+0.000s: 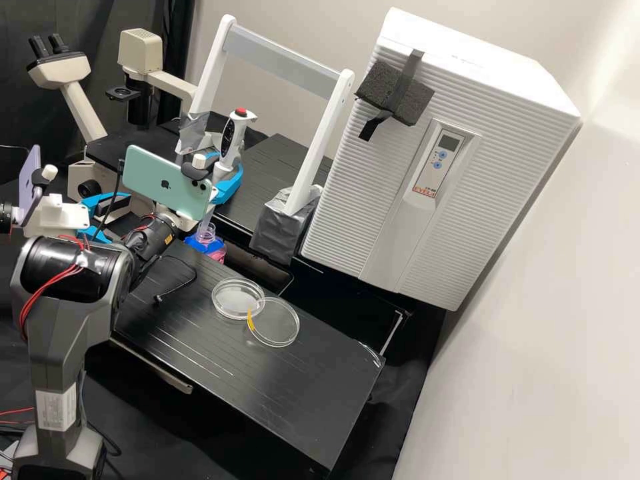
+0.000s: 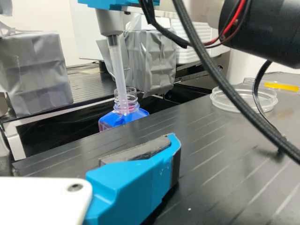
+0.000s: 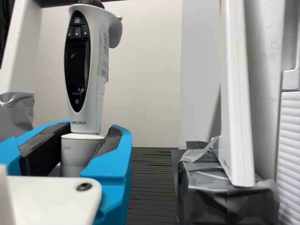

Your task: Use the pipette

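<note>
Black bench (image 1: 280,387) carried two clear petri dishes (image 1: 273,321). At its far edge the right gripper (image 3: 75,150) clasped the electronic pipette (image 3: 86,70) upright, its tip (image 2: 119,79) dipped in the small bottle (image 2: 123,117). I judged it was drawing up liquid; next, lift clear toward a dish. Whether the left gripper (image 2: 140,168) was open, I could not tell.

White pipette (image 3: 86,70) with red top button, upright, clear tip inside open bottle (image 2: 124,110) of pink liquid

Past your right gripper (image 3: 70,150) you face a plain cream wall (image 3: 150,70). Just beside the gripper stands a white frame (image 1: 287,63) with taped feet, and beyond that a big ribbed white cabinet (image 1: 467,133). On the gripper's other side hangs black cloth (image 1: 100,17), and the black bench (image 1: 267,380) lies below it
</note>
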Controlling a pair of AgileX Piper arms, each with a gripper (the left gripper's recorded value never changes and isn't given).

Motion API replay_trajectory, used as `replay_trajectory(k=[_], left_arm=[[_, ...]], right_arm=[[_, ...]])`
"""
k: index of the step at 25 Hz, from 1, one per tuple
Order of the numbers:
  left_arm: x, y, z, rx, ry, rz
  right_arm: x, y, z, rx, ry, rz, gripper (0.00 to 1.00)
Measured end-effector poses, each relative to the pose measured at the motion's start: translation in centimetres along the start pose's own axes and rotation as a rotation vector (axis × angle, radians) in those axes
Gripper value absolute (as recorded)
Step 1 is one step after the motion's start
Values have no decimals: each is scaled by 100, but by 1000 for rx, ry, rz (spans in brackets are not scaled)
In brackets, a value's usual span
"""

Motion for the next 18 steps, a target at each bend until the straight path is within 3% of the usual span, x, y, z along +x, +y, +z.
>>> replay_trajectory(k=[7,18], left_arm=[[-17,-24,-1,-2,2,-9],[-56,-61,6,-6,-2,-10]], right_arm=[[-30,35,-16,2,6,7,0],[-87,403,-278,30,88,116,0]])
